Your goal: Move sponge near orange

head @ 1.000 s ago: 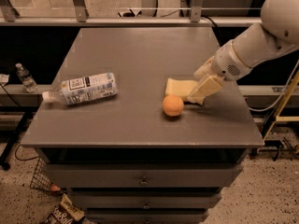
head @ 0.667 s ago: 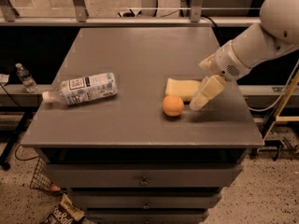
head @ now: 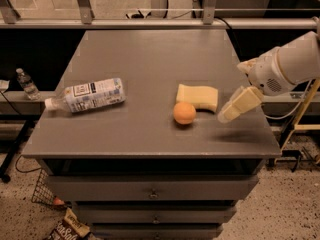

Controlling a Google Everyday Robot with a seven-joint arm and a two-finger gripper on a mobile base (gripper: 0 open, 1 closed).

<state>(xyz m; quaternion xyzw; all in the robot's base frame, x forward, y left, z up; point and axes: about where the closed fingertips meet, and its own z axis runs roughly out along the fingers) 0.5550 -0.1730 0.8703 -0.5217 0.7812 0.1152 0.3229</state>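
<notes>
The pale yellow sponge point(head: 198, 96) lies flat on the grey table point(head: 150, 59), right of centre. The small round orange point(head: 184, 113) sits just in front of the sponge's left end, touching or almost touching it. My gripper point(head: 226, 116) hangs above the table's right front part, to the right of the sponge and clear of it, with nothing in it. Its pale fingers point(head: 237, 104) point down and to the left.
A plastic water bottle point(head: 86, 96) lies on its side on the table's left part. The table has drawers point(head: 152, 193) below its front edge. A small bottle point(head: 26, 83) stands off the table at the left. A railing point(head: 150, 23) runs behind.
My gripper has drawn back to the right and lifted away from the sponge. The sponge stays flat beside the orange. The bottle has not moved.
</notes>
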